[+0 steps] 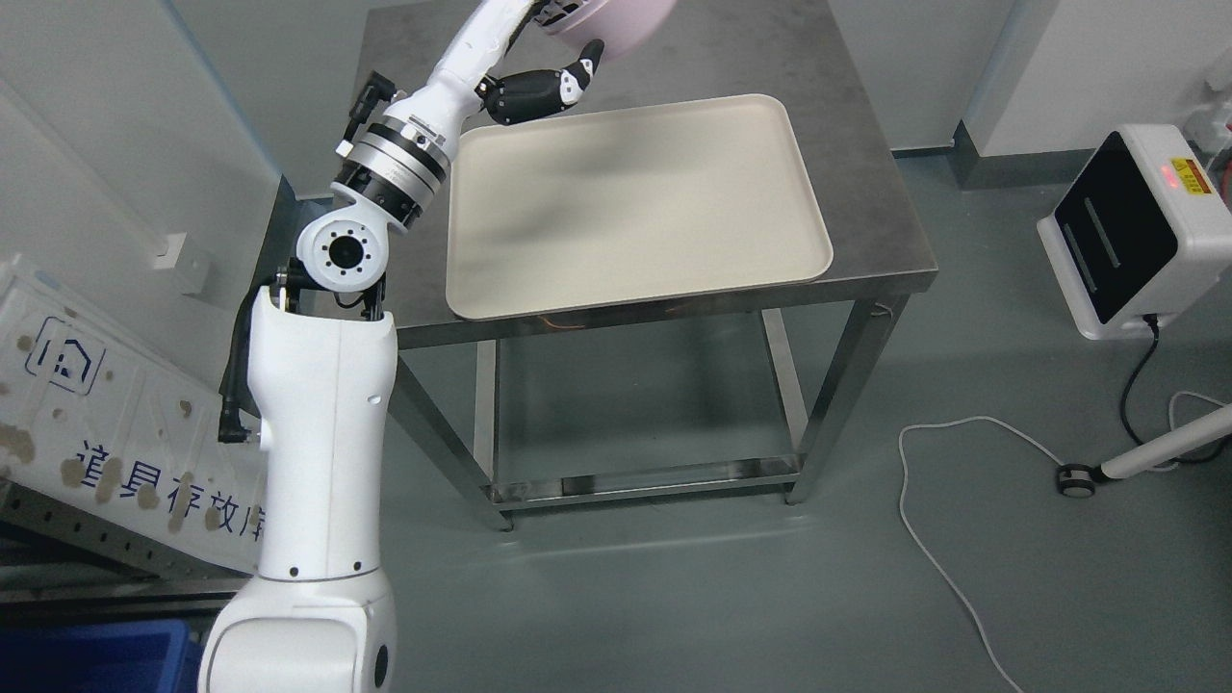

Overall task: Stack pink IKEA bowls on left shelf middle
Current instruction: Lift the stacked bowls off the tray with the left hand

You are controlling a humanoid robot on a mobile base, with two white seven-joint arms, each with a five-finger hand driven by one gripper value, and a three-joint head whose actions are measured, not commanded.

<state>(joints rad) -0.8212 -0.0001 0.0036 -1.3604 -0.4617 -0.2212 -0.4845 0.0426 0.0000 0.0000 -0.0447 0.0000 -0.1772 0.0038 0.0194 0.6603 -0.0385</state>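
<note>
Left hand is up at the top edge, fingers wrapped on a pink bowl, held above the tabletop behind the bare tray. The shelf is partly in view; right hand isn't.

Grey-green glossy floor. Steel desk, open lower frame, beige tray on top. White walls. White box unit at right, red light lit, black cable trailing. White cord across floor.
</note>
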